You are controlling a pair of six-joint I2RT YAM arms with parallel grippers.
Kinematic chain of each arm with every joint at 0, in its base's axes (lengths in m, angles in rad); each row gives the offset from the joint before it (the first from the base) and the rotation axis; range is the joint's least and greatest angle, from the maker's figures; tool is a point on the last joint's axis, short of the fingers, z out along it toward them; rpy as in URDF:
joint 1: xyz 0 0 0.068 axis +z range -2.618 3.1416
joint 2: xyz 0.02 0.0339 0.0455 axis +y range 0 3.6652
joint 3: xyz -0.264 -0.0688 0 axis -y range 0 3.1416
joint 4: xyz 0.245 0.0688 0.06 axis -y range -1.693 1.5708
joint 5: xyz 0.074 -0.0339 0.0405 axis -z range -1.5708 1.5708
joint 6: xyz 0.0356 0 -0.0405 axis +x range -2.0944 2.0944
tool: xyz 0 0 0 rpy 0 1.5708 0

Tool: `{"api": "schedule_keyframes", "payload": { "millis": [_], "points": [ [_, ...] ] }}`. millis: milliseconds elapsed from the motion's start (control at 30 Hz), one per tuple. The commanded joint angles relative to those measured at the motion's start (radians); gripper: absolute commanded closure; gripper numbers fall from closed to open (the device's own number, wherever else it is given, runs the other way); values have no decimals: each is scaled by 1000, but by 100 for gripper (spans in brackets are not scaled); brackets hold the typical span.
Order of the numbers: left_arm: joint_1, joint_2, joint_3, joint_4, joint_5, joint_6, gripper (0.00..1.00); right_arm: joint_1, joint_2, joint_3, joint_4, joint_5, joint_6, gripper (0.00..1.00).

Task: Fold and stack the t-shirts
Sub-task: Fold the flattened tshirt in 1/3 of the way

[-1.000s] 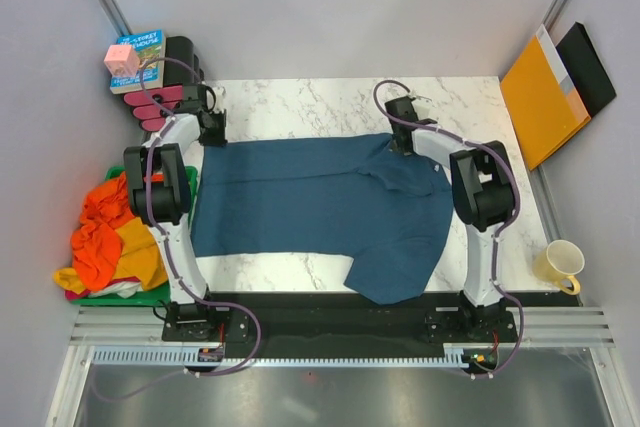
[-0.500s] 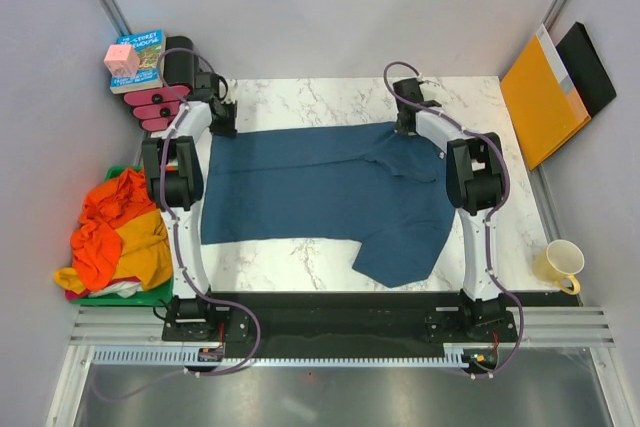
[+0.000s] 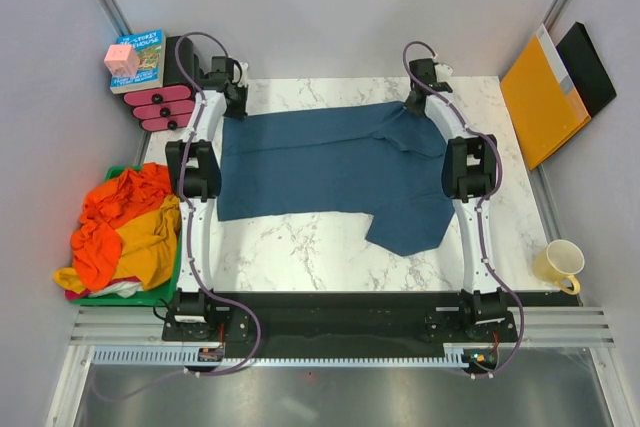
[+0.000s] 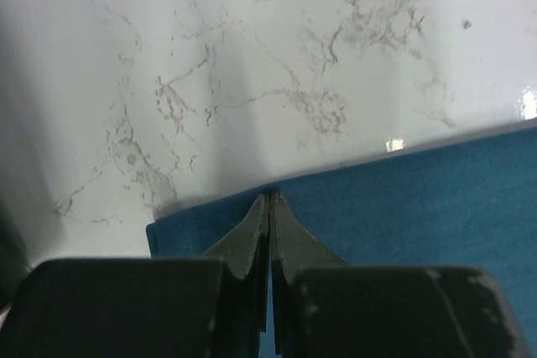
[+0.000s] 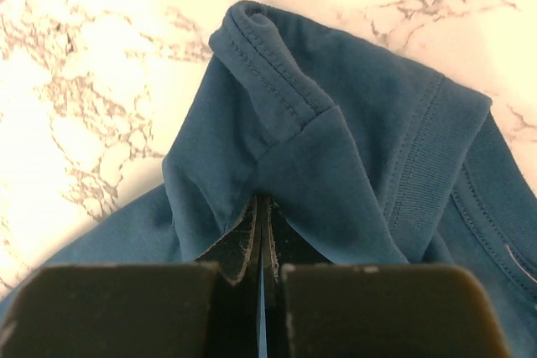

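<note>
I am clamping my left pincer [image 4: 268,200] on the hem of the dark teal-blue cloth t-shirt [image 3: 330,162] at its far left corner, the jaws pressed together with only fabric between them. My right pincer [image 5: 261,207] is clenching a bunched fold of the shirt's far right corner, beside the ribbed collar. The shirt is lying spread across the white marble tabletop [image 3: 300,252]. Left of the shirt, off the tabletop, a heap of bright orange and mustard yellow cloth t-shirts [image 3: 120,232] is sitting.
</note>
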Motion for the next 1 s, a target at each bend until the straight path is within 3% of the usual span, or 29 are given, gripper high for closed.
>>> {"api": "schedule_keyframes", "payload": {
  "millis": [0, 233, 333, 467, 567, 633, 800, 967],
  "points": [
    [-16, 46, 79, -23, -46, 39, 94, -51, 42, 3, -76, -7, 43, 99],
    [-17, 39, 78, -17, -49, 39, 85, -94, 17, -119, -9, -50, 57, 99],
    [-17, -2, 72, -12, -26, 37, 77, -92, -1, -122, 57, -121, 28, 89],
    [-17, -145, -25, 17, 64, 6, 59, -71, -165, -220, 163, -141, -3, 40],
    [-16, -272, -124, 58, 89, -10, 50, -27, -292, -290, 195, -131, -47, 28],
    [-16, -329, -170, 63, 99, -10, 50, -5, -361, -346, 194, -119, -66, 27],
    [-5, -562, -454, 63, 136, -30, 55, 98, -628, -646, 180, -59, -90, 32],
    [58, -833, -816, 107, 221, -37, 58, 162, -849, -967, 221, -24, -63, 48]
  ]
}}
